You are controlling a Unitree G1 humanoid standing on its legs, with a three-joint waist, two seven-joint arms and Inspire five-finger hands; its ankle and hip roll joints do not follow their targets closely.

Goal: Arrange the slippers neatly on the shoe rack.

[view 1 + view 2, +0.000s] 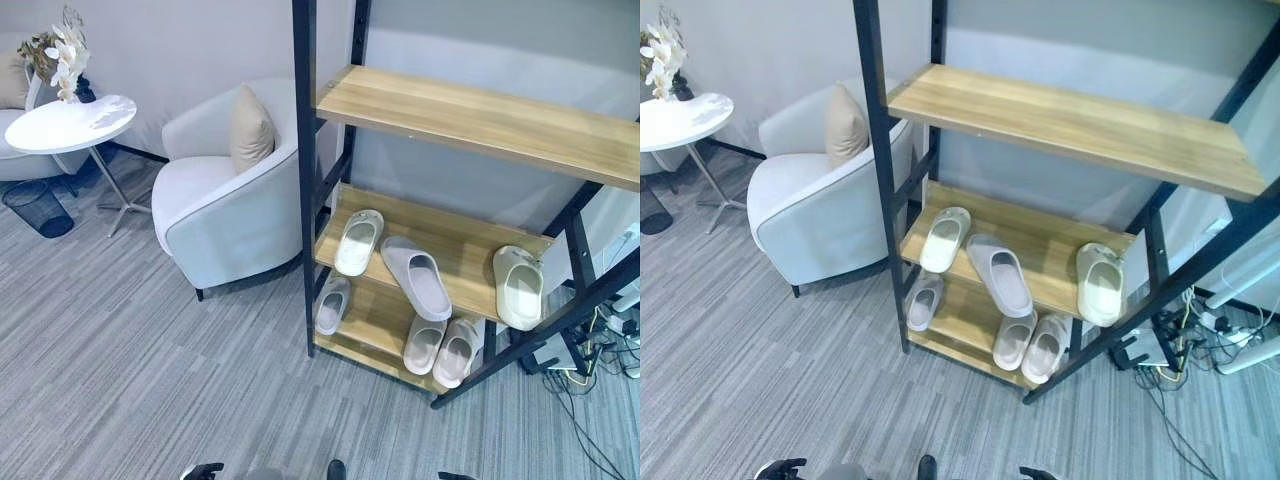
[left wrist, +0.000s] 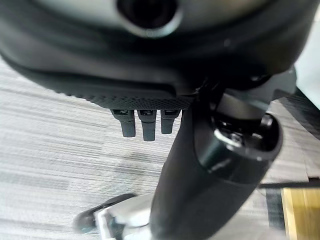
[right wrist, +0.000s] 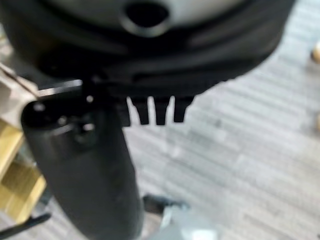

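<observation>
The shoe rack [image 1: 470, 115] has a black frame and wooden shelves. On its middle shelf a white slipper [image 1: 358, 242] lies at the left. A pale grey slipper [image 1: 417, 277] lies askew in the middle, and another white slipper [image 1: 519, 287] at the right hangs over the front edge. The bottom shelf holds one pale slipper [image 1: 332, 304] at the left and a pair [image 1: 424, 344] [image 1: 456, 352] side by side at the right. The top shelf is bare. My left hand [image 2: 142, 122] and right hand [image 3: 155, 110] hang over the carpet, fingers straight, holding nothing.
A white armchair [image 1: 225, 190] with a beige cushion stands just left of the rack. Further left are a round white table [image 1: 70, 122] with flowers and a black wire bin [image 1: 38, 207]. Cables and power strips [image 1: 600, 350] lie on the floor right of the rack.
</observation>
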